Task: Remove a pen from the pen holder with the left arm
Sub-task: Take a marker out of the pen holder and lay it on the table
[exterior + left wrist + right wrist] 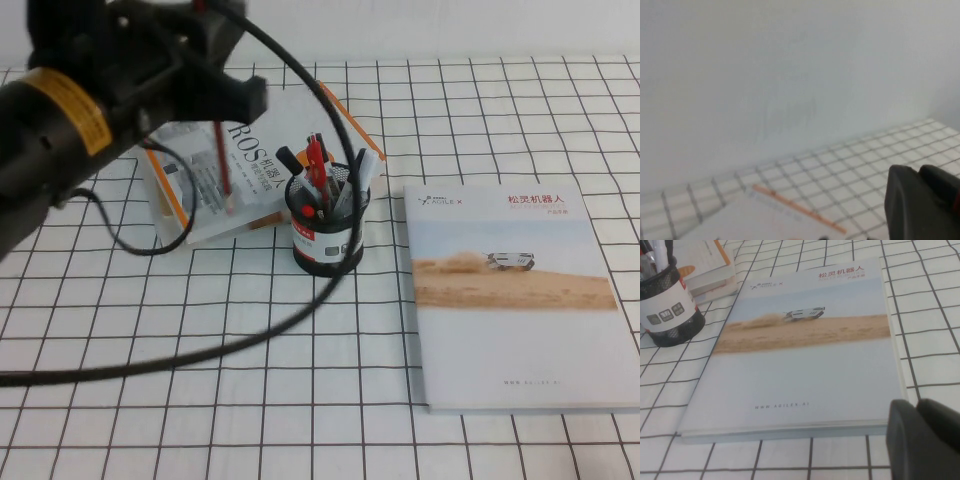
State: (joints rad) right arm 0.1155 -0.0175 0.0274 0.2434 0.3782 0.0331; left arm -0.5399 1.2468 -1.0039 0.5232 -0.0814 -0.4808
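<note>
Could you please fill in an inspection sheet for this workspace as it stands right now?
Surface: table covered by a white cloth with a black grid, lying flat.
Job's things: black mesh pen holder upright with several pens inside; red pen out of it, hanging upright above the ROS book.
Clutter: ROS book left of the holder; booklet lying flat on its right.
Grippers: left gripper raised, shut on the red pen; right gripper low, by the booklet's near edge.
Cables: black cable loops from the left arm past the holder and through the air out of view at the left.
Surroundings: plain pale wall behind the table.
</note>
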